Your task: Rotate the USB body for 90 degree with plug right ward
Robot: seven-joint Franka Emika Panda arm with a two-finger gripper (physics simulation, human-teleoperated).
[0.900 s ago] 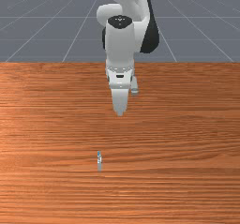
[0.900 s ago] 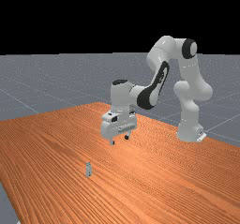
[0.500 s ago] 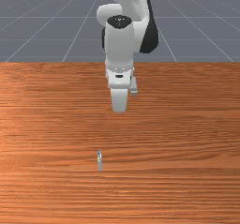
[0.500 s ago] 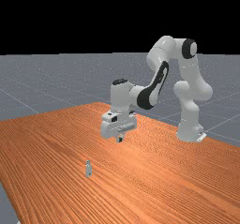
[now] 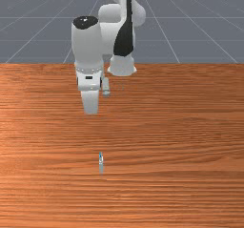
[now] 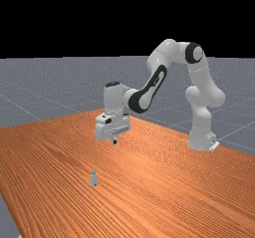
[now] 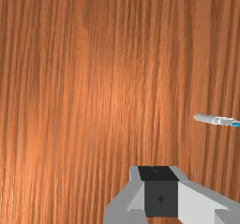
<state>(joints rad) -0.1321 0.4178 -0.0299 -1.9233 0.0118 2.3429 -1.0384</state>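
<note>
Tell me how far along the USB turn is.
Done: no turn I can confirm; the USB body stands upright on the table, blue end up. In hand: nothing; the gripper is shut and apart from it. Left, probably: open, grasp, turn.

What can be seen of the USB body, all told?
The USB body is small and slim: grey below, whitish details higher, a blue tip. It looks like smooth plastic. It appears to stand upright, blue end up, on the table, slightly toward the front view's left of middle. The gripper does not touch it.
</note>
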